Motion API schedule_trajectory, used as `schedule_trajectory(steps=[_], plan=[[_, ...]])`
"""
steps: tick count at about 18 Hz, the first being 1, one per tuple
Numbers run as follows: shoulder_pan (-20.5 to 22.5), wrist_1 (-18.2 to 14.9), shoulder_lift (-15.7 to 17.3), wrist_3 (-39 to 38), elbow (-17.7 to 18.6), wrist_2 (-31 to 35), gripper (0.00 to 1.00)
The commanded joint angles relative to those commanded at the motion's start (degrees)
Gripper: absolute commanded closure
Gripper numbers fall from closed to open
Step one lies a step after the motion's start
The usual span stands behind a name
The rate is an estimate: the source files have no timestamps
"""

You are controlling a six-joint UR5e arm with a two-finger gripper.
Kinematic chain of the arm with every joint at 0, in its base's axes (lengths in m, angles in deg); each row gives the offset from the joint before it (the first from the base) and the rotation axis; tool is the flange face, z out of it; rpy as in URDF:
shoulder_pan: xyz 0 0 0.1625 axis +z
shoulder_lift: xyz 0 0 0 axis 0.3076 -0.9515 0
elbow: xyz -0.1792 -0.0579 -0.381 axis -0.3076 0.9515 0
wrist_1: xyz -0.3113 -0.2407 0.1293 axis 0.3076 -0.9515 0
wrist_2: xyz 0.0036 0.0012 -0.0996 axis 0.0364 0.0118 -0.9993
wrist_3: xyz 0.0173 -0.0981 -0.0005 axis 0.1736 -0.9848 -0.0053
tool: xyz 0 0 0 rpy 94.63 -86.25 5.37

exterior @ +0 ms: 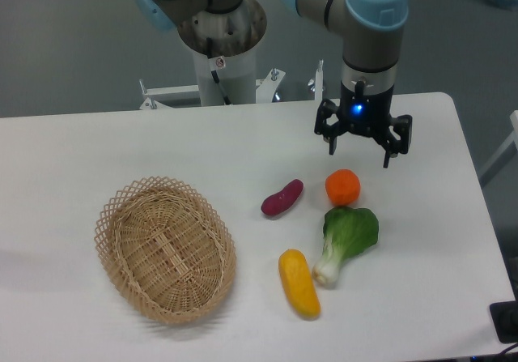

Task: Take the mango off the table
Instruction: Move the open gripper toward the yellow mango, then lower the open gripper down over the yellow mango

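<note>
The mango, a smooth elongated yellow-orange fruit, lies on the white table near its front edge, right of the basket. My gripper hangs open above the table's far right part, with nothing between its fingers. It is well behind the mango, just beyond the round orange fruit.
A woven wicker basket sits at the left. A purple sweet potato, a round orange fruit and a bok choy lie between the gripper and the mango. The arm's base column stands behind the table.
</note>
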Motion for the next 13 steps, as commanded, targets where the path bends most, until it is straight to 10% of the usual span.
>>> schedule_trajectory(steps=[13], plan=[[-7.82,12.48,-13.26,-21.10,-3.33,-3.78,0.00]])
